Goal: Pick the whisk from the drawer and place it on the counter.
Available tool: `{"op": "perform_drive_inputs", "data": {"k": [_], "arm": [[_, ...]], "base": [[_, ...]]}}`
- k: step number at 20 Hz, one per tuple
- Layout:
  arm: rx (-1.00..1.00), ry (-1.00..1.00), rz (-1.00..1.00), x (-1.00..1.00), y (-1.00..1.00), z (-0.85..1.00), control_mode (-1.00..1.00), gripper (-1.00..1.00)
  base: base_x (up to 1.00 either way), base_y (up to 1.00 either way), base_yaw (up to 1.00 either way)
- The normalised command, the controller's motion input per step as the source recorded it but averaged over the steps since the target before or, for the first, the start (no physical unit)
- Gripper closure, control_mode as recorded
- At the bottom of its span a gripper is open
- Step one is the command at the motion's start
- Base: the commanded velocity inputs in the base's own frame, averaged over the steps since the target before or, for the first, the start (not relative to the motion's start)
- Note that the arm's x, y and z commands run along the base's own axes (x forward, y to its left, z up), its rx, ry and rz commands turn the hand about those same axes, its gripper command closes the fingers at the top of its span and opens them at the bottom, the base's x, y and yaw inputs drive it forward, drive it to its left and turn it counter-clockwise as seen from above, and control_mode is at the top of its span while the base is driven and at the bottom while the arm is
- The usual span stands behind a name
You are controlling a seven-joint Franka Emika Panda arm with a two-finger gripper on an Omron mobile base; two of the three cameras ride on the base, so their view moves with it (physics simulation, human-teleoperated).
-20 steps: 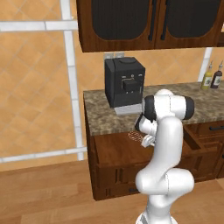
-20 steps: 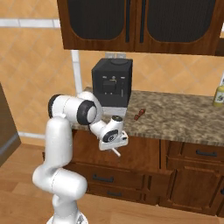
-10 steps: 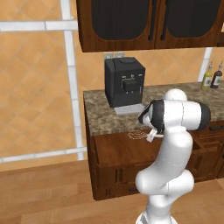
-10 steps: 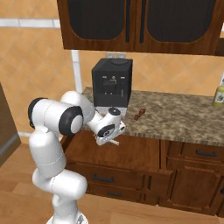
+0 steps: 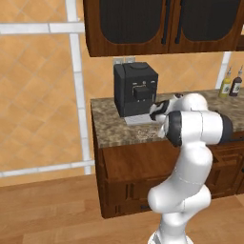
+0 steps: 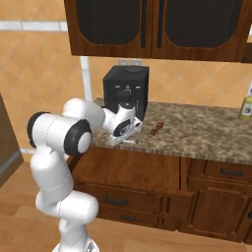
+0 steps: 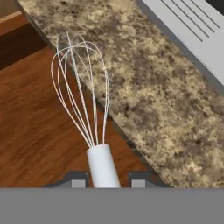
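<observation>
Gripper (image 7: 105, 183) clamped on whisk (image 7: 83, 109) handle, wire head out over counter (image 7: 153, 87) front edge, open drawer (image 7: 30, 131) below, coffee machine tray (image 7: 192, 30) nearby.

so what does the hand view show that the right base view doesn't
Hand view only: the whisk close up, its pale handle between the tool fingertips, its wire head across the counter edge, above the drawer bottom.

Right base view only: the upper cabinets, a yellow bottle at far right, a small brown item on the counter, and the lower drawer fronts.

Both: the counter, the open drawer, and the coffee machine with its grey tray.
</observation>
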Motion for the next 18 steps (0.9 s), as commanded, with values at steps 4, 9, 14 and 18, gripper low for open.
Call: {"op": "perform_drive_inputs", "data": {"k": [4, 9, 14, 18], "arm": [[0.01, 0.0, 0.0, 0.92, -0.14, 0.28, -1.0, 1.0], [0.0, -0.03, 0.0, 0.82, -0.04, -0.3, -1.0, 1.0], [0.0, -0.09, 0.0, 0.51, 0.0, -0.76, -1.0, 1.0], [0.0, -0.15, 0.0, 0.19, 0.0, -0.31, -1.0, -1.0]], "base": [[0.0, 0.0, 0.0], [0.0, 0.0, 0.0], [0.0, 0.0, 0.0], [0.0, 0.0, 0.0]]}}
